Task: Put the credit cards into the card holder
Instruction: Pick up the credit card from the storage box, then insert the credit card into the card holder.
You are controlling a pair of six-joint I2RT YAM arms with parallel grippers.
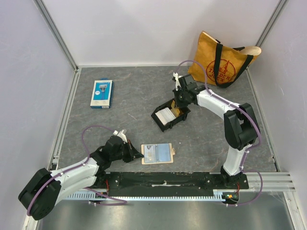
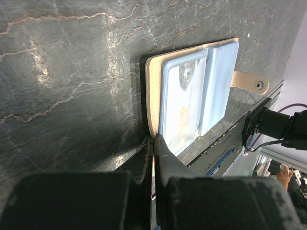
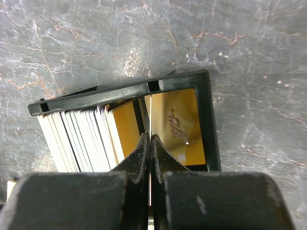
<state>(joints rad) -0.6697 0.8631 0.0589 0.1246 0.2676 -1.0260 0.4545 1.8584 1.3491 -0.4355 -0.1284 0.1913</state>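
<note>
1. Nearest, the left gripper point(image 2: 154, 140) is seen closed tight with nothing between its jaws. Its tips are set against the edge of the holder point(image 2: 192, 91).
2. The holder is laid open and flat on the table point(image 1: 120, 129), just beyond the arm bases. Its clear pockets are turned up and its tab point(image 2: 249, 82) is pointed away from the gripper. It is judged light and apt to slide, so it is best pinned at an edge while a card is fed in.
3. Farther out, the right gripper point(image 3: 149, 138) is poised in the tray point(image 3: 120, 91) with its jaws closed. A thin pale edge is met at its tips, but whether a card is pinched cannot be told.
4. The cards point(image 3: 81, 139) are stood on edge in the tray, and a gold card point(image 3: 178, 125) is set in the compartment beside them. They are judged stiff, light and slick, and are best taken by a free short edge.
5. Farthest, a package point(image 1: 101, 93) and a bag point(image 1: 223, 60) are seen near the back wall.
</note>
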